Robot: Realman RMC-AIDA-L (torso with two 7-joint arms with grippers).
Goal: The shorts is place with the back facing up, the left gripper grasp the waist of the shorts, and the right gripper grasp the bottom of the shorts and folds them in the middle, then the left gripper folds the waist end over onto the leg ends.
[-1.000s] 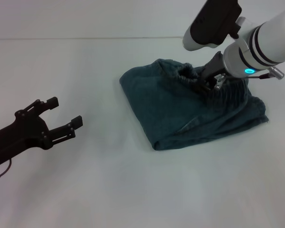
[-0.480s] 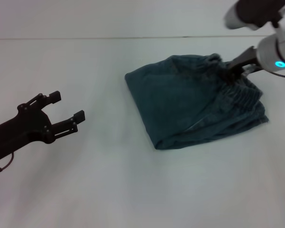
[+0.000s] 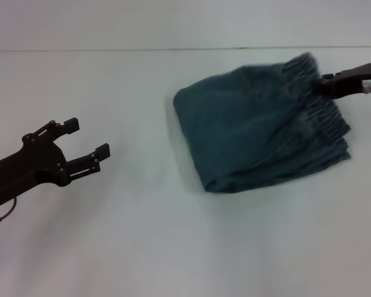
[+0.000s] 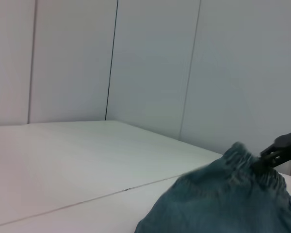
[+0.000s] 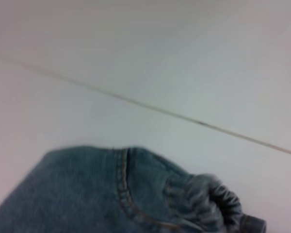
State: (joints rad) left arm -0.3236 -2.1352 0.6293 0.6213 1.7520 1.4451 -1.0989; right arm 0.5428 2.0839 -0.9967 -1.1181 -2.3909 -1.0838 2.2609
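Observation:
The blue-green denim shorts (image 3: 260, 133) lie folded in a bundle on the white table, right of centre. Their puckered waist (image 3: 315, 93) is at the far right end, partly lifted. My right gripper (image 3: 326, 84) reaches in from the right edge and is shut on that gathered band. The same grip appears in the left wrist view, where the right gripper (image 4: 276, 151) pinches the waist (image 4: 240, 158). The right wrist view shows the shorts (image 5: 102, 194) with a stitched pocket seam and the waist (image 5: 211, 201). My left gripper (image 3: 86, 137) hovers open far to the left, well apart from the cloth. I cannot make out the leg ends.
The white table (image 3: 173, 247) spreads all around the shorts, with its far edge (image 3: 111, 49) meeting a pale wall. A thin seam (image 5: 160, 110) crosses the tabletop behind the shorts.
My right gripper has swung to the right with the waist in it, dragging the bundle rightward and stretching it out. The left gripper has barely shifted.

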